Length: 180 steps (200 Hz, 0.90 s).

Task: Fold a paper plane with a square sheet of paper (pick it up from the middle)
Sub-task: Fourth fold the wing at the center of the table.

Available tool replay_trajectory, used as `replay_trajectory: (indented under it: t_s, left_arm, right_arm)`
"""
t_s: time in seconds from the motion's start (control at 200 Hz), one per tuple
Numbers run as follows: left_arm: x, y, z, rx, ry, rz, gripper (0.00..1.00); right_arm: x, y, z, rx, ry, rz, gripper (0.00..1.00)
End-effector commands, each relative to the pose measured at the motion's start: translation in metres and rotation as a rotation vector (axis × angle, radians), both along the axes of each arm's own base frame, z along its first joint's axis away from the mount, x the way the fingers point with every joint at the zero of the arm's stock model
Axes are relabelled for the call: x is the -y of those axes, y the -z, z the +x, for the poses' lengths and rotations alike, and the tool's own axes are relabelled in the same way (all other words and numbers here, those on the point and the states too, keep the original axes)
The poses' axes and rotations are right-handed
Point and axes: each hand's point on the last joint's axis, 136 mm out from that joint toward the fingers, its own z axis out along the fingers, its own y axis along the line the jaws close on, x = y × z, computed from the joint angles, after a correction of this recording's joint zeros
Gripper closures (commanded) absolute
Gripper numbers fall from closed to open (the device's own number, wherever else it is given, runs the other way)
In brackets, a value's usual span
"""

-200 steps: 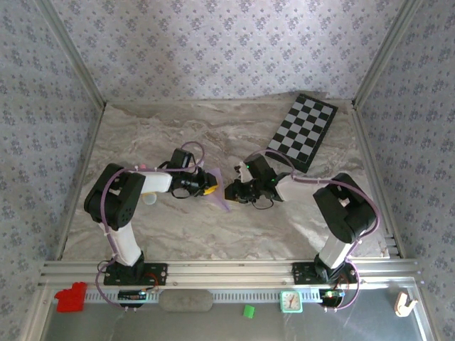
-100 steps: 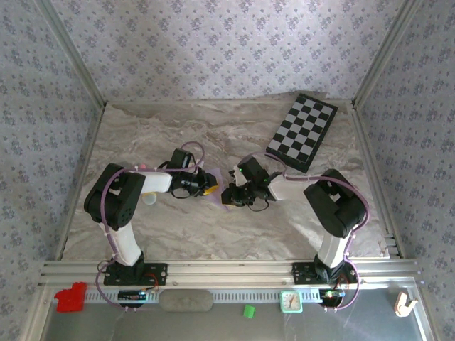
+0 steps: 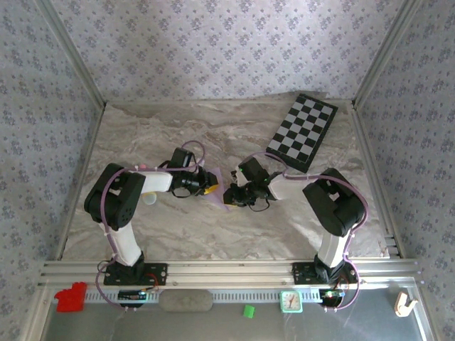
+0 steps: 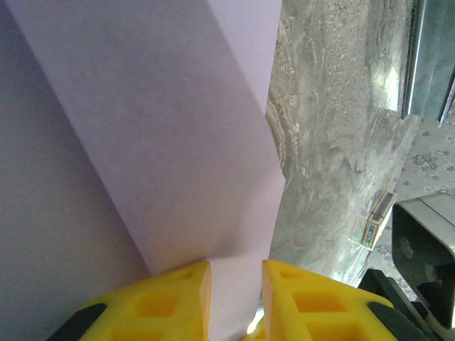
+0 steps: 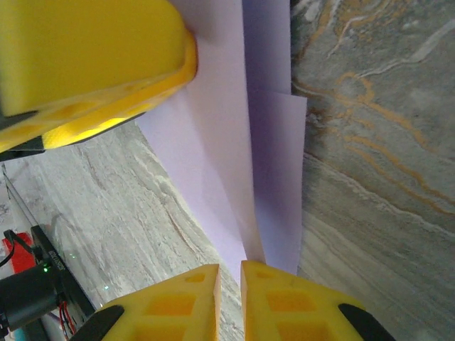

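Folding: square sheet of paper (image 4: 178, 142) creased, probably midway; dart unfinished.
Jaws: left gripper (image 4: 236, 275), right gripper (image 5: 229, 275) narrow, not pinching it.

Chequered board (image 3: 302, 132) far right, marbled table (image 3: 178, 227), possibly small clock (image 3: 291, 301)

Bright, even, diffuse from above; lighter patch on back wall (image 3: 163, 42), upper centre. Soft faint shadows. Wrist views: slight blur on yellow fingertips (image 4: 178, 298) at lower edge, grey shade on paper (image 4: 142, 142) at left.
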Motion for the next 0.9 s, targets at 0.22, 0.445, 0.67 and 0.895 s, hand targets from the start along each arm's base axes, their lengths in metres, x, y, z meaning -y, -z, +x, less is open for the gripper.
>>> replay_trajectory:
  t_s: [0.22,0.445,0.67,0.895]
  left_arm:
    - [0.008,-0.01,0.003,0.017,0.031,-0.013,0.73]
    - [0.01,-0.02,0.005,0.038,0.035,-0.024,0.73]
    - [0.012,-0.027,0.005,0.062,0.044,-0.031,0.72]
    - [0.013,-0.029,0.002,0.069,0.051,-0.035,0.72]
  right_arm:
    - [0.01,0.014,-0.002,-0.022,0.011,-0.056,0.84]
    - [0.013,0.019,-0.003,-0.035,0.018,-0.07,0.84]
    - [0.014,0.023,-0.004,-0.049,0.02,-0.082,0.84]
    - [0.016,0.026,-0.005,-0.059,0.023,-0.094,0.84]
